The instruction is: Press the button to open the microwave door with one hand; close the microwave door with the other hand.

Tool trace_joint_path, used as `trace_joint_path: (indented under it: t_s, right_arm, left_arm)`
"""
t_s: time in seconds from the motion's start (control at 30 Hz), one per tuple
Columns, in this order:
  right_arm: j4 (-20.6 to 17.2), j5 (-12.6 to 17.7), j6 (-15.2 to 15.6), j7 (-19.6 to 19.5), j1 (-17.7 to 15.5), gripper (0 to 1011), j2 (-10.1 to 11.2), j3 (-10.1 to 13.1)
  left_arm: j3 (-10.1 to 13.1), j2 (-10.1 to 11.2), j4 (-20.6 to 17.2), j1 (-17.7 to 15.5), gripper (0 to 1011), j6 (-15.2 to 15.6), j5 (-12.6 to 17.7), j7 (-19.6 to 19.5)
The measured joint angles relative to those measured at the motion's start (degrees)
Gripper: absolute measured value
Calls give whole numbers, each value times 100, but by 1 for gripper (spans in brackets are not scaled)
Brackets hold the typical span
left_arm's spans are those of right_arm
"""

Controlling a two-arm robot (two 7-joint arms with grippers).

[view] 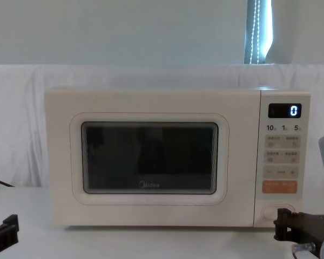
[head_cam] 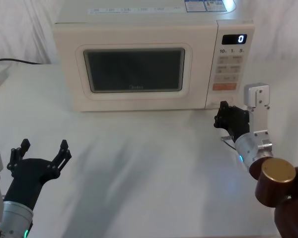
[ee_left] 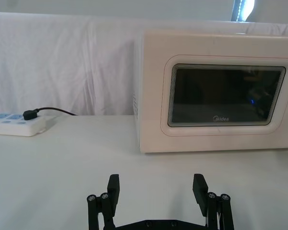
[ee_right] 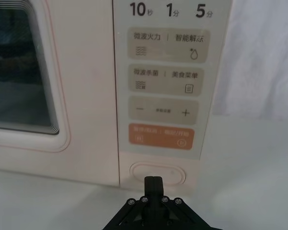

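Right hand: As I lined up for the press, my right hand had its fingers drawn together into one tip, holding nothing, just in front of the button; I could not tell whether it touched.
Button: it sat at the foot of the control panel, under the orange key.
Door: the microwave door sat flush in the microwave, which stood at the back of the bench.
Left hand: my left hand waited on the bench well in front of the door, fingers spread, empty.
Doing it well: I judged a straight, centred push best, staying below the orange key.
Count: one microwave, one door, one pill-shaped button, two hands.
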Motion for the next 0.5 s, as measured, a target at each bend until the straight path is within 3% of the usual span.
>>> trace_joint_path:
  t_s: [0.5]
  right_arm:
    - [692, -30, -230, -21, 404, 0, -36, 121]
  left_arm:
    - [0, 0, 0, 0, 1001, 0, 0, 0]
